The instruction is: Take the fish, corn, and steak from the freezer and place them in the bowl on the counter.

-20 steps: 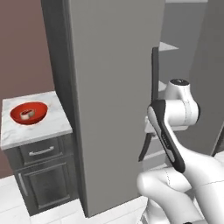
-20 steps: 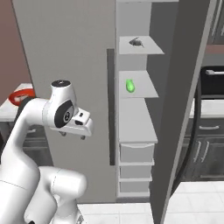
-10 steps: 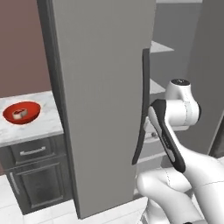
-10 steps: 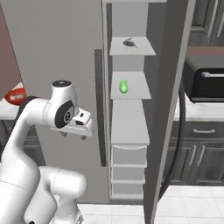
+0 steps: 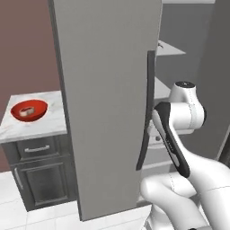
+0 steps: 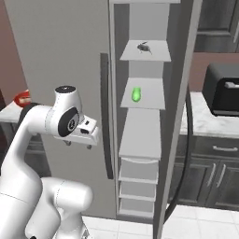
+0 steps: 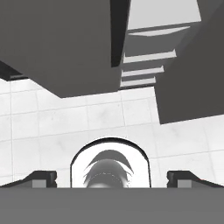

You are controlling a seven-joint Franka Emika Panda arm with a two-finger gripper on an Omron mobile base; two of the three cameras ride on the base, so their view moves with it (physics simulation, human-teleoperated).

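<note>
The freezer (image 6: 140,140) stands open. On an upper shelf lies a small dark item (image 6: 144,46), maybe the fish. A green item (image 6: 136,94), likely the corn, sits one shelf lower. I cannot pick out the steak. The freezer's wide left door (image 5: 108,90) with its dark handle (image 5: 146,112) is shut in front of me. The red bowl (image 5: 29,110) rests on the marble counter (image 5: 49,122) at the left, with something pale inside. My gripper (image 6: 79,144) hangs open and empty by the door handle, pointing down at the floor (image 7: 113,178).
The closed left door stands between my arm and the counter. The right freezer door (image 6: 179,116) is open. A dark appliance (image 6: 223,88) sits on another marble top over dark cabinets (image 6: 210,177). Pale drawers (image 6: 135,186) fill the freezer's lower part.
The whole picture has shifted in both base views, so the base has moved; the freezer looms larger now. My arm keeps the same pose and the gripper stays open.
</note>
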